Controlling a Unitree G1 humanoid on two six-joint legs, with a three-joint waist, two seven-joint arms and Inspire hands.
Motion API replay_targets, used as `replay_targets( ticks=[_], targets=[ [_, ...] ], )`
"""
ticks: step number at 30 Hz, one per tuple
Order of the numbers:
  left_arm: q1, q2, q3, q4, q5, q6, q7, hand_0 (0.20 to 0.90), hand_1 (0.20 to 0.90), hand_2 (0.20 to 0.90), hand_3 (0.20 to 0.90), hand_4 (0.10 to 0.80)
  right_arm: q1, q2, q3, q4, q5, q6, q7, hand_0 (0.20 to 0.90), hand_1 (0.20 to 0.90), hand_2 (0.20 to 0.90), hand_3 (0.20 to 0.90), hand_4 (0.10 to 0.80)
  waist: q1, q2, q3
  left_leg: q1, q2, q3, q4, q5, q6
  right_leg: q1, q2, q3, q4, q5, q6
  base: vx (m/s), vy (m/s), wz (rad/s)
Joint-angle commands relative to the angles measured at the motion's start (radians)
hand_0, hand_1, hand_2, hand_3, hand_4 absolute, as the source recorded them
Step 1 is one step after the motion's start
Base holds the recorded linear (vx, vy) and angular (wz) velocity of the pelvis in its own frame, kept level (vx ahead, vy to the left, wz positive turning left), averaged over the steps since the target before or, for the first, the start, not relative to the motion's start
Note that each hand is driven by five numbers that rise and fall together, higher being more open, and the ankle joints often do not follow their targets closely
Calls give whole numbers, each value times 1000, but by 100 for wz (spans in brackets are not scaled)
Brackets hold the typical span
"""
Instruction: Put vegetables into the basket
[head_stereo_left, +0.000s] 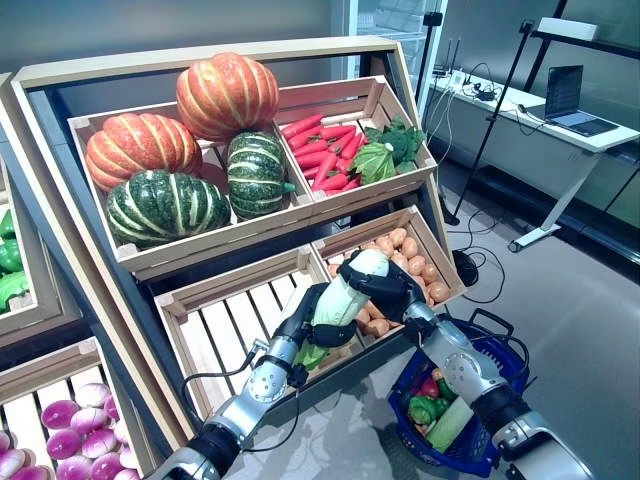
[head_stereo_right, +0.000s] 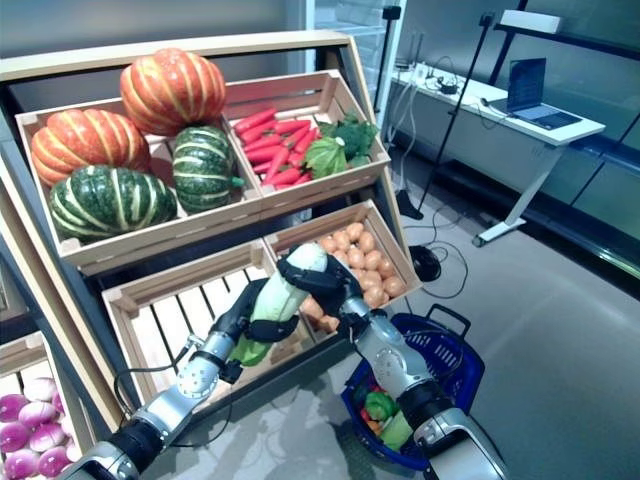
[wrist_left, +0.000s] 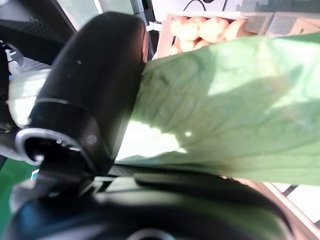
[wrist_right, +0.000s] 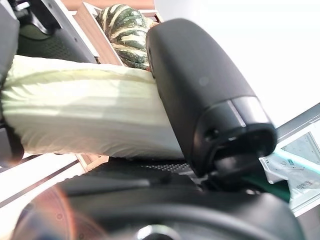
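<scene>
In front of the wooden shelf (head_stereo_left: 60, 200): a long pale cabbage (head_stereo_left: 345, 295) is held up by both hands over the lower crates.
Cabbage: white stalk end uppermost, green leafy end lowest, tilted; it is seen in front of the divider between the empty slatted crate (head_stereo_left: 225, 330) and the potato crate (head_stereo_left: 425, 240), clear of the basket.
Right hand (head_stereo_left: 385, 283): curled round the upper, whitish part of the cabbage; in the right wrist view the thumb (wrist_right: 210, 100) is pressed against the pale ribbed stalk (wrist_right: 85, 115).
Left hand (head_stereo_left: 300, 325): wrapped round the lower, green part of the cabbage; in the left wrist view the thumb (wrist_left: 95, 85) is laid against the green leaf (wrist_left: 235, 105).
Basket (head_stereo_left: 500, 415): blue plastic, set on the floor to the right of the shelf, under the right forearm; a red vegetable, green peppers (head_stereo_left: 422, 408) and a pale green vegetable (head_stereo_left: 452, 425) are seen inside it.
Potatoes (head_stereo_left: 410, 255): piled in the lower right crate, just behind the right hand.
Upper left crate: two orange pumpkins (head_stereo_left: 228, 93) and two green striped squashes (head_stereo_left: 165, 205) are stacked here.
Upper right crate: red carrots (head_stereo_left: 322, 155) are laid beside leafy greens (head_stereo_left: 390, 150).
Far left: purple-and-white turnips (head_stereo_left: 60, 425) are kept in a neighbouring crate.
Background: a laptop (head_stereo_left: 575, 100) is set on a white desk (head_stereo_left: 520, 110).
</scene>
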Motion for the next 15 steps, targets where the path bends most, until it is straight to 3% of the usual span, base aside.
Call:
replay_targets(
  ticks=[1, 4, 5, 15],
  targets=[
    [-200, 4, 42, -12, -1, -134, 64, 300, 300, 300, 300, 400, -154, 84, -63, -64, 104, -68, 52, 300, 300, 300, 300, 400, -3, -2, -43, 34, -72, 17, 7, -110, 65, -63, 68, 36, 0, 34, -92, 0, 0, 0],
    [-199, 2, 46, -11, 0, -124, 72, 300, 300, 300, 300, 400, -157, 82, -69, -64, 105, -75, 53, 300, 300, 300, 300, 400, -4, -2, -42, 33, -71, 19, 6, -109, 64, -64, 67, 36, 0, 35, -91, 0, 0, 0],
    [-198, 0, 51, -6, -2, -111, 76, 900, 900, 900, 900, 800, -158, 83, -73, -68, 104, -81, 48, 300, 300, 300, 300, 400, -4, -1, -43, 33, -70, 20, 6, -109, 64, -64, 68, 36, 0, 35, -92, 0, 0, 0],
    [-159, 13, 79, 72, 46, -38, 56, 900, 900, 900, 900, 800, -162, 5, -145, -112, 32, -127, 23, 300, 300, 300, 300, 400, -15, 0, -39, 30, -69, 30, 7, -109, 66, -69, 70, 44, 0, 36, -89, 0, 0, 0]
  ],
)
